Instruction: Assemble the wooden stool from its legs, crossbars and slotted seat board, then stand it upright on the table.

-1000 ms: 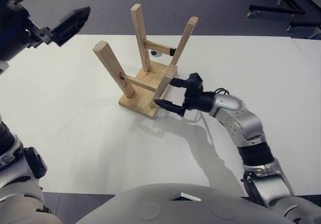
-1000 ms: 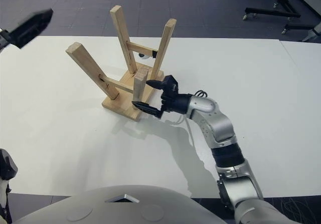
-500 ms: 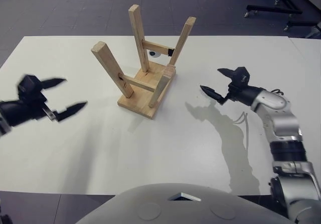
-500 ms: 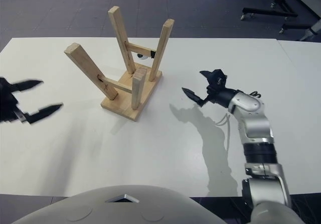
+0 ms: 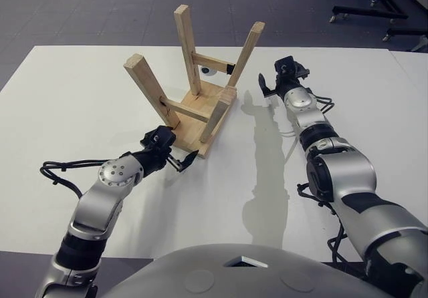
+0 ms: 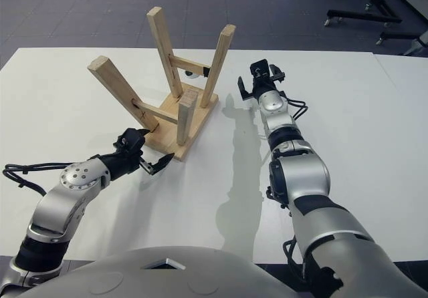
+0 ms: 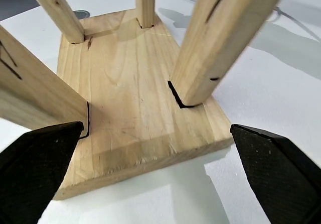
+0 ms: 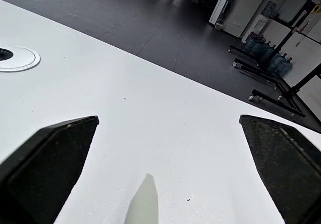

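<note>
The stool (image 5: 194, 97) stands upside down in the upper middle of the frame, its seat board (image 5: 189, 125) flat on the white tabletop (image 5: 80, 97) and its four legs (image 5: 150, 87) pointing up and splaying outward. One crossbar (image 5: 210, 62) joins the two far legs, and another (image 5: 188, 110) joins the two near ones. My left pincer (image 5: 172, 145) sits low on the tabletop just below and left of the seat board's near corner, spread wide. From my left wrist, the board's near edge lies between the two dark fingertips (image 7: 35, 169), but I cannot tell whether either one touches the wood. My right pincer (image 5: 279, 77) is up at the right of the stool, level with the far legs and apart from them, also spread, with bare tabletop beneath it. A small round disc (image 8: 12, 58) is set in the tabletop behind the stool's far legs.
</note>
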